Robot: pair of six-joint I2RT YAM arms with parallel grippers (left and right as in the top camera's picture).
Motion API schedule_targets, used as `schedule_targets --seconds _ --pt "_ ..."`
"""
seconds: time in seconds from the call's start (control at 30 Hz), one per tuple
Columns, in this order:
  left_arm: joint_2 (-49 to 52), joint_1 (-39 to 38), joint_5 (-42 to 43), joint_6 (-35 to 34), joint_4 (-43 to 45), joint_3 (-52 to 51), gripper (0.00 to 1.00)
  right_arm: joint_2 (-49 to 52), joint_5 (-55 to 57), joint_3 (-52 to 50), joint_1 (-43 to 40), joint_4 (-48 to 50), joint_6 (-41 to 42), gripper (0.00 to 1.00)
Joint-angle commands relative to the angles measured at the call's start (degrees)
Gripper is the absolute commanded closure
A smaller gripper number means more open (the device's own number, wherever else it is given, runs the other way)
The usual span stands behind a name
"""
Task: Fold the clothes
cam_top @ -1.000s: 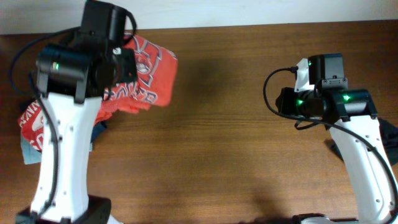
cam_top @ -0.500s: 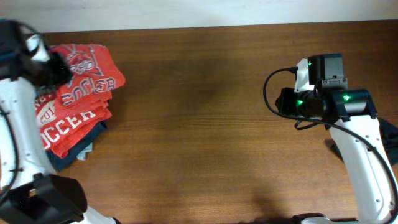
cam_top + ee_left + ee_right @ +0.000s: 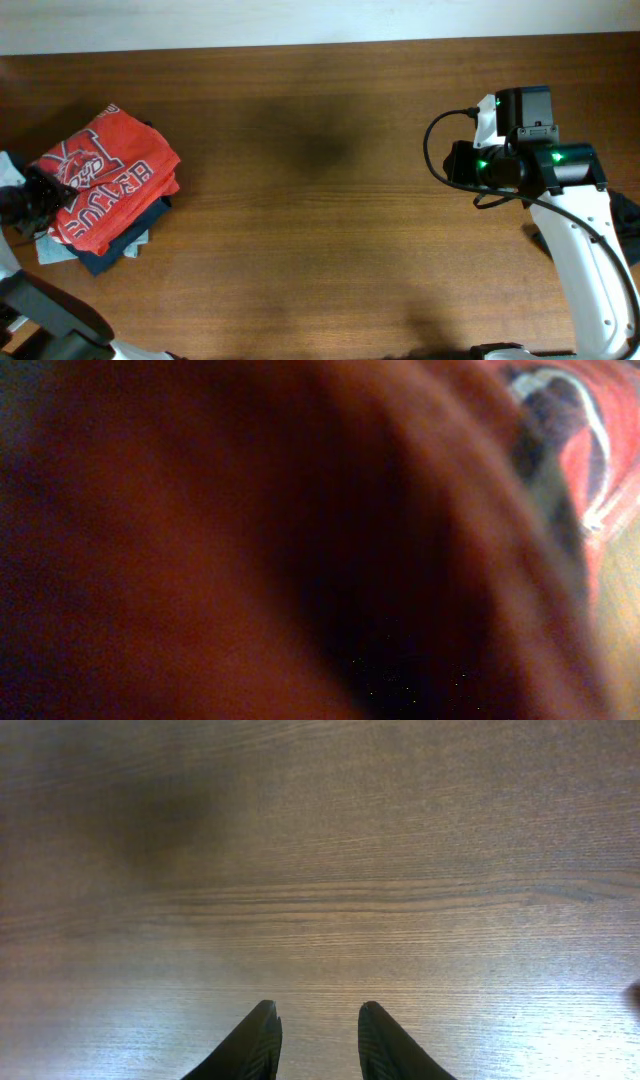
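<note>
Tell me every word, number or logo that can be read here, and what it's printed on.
"BE...": white block letters across the red shirt; only the start reads, and roughly at that. The rest is too small.
The emblem above those letters: too small to read.
Left wrist view: only blurred red cloth, nothing readable.
On the right arm and the table: no text visible.
</note>
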Motion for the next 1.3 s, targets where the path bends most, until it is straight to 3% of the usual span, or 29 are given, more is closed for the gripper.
schedule_targets --seconds 0.0,0.03,0.1,0.13,0.33,0.43,0.6,0.63,0.7,0.77,0.9,1.07,1.27 --pt "-1.46 1.73 -2.47 1.79 1.38 -1.84 0.91 0.00 -0.74 0.72 -0.11 0.07 0.79 0.69" --pt "-1.46 1.84 -3.41 1.77 1.66 -1.88 0.78 0.00 -0.74 0.72 -0.11 0.07 0.79 0.69" --pt "-1.57 1.84 -3.02 1.75 1.95 -1.68 0.34 0.00 -0.74 0.72 -0.11 0.09 0.76 0.69" --pt "-1.75 1.84 -2.80 1.77 1.81 -1.16 0.30 0.00 -0.74 0.72 -0.11 0.07 0.76 0.69" --pt "-4.85 1.84 -4.55 2.03 -4.46 7.91 0.25 0.00 -0.74 0.72 -0.11 -0.17 0.74 0.69" --pt "-8.33 1.64 -5.44 2.67 -7.80 14.12 0.26 0.00 -0.74 0.72 -0.11 -0.13 0.76 0.69" --pt "-11.65 -0.72 -5.88 4.13 -6.86 15.87 0.35 0.00 -0.72 0.72 -0.11 0.00 0.76 0.69" --pt "-11.56 -1.88 -6.67 5.75 -6.58 15.69 0.43 0.00 -0.72 0.72 -0.11 0.07 0.76 0.69" --pt "-10.56 -4.57 -10.36 7.72 -6.21 14.56 0.76 0.00 -0.72 0.72 -0.11 0.28 0.76 0.69" --pt "-8.66 -7.15 -15.15 7.76 -5.68 12.55 0.99 0.00 -0.72 0.72 -0.11 0.42 0.79 0.69" --pt "-3.89 -10.47 -20.74 3.69 -1.81 5.70 0.99 0.00 -0.74 0.72 -0.11 0.28 0.83 0.69" --pt "1.60 -10.45 -28.33 -8.13 6.40 -4.83 0.99 0.00 -0.74 0.72 -0.11 0.26 0.81 0.69" --pt "3.96 -10.62 -28.09 -8.63 10.23 -7.76 0.96 0.00 -0.72 0.72 -0.11 0.31 0.79 0.69"
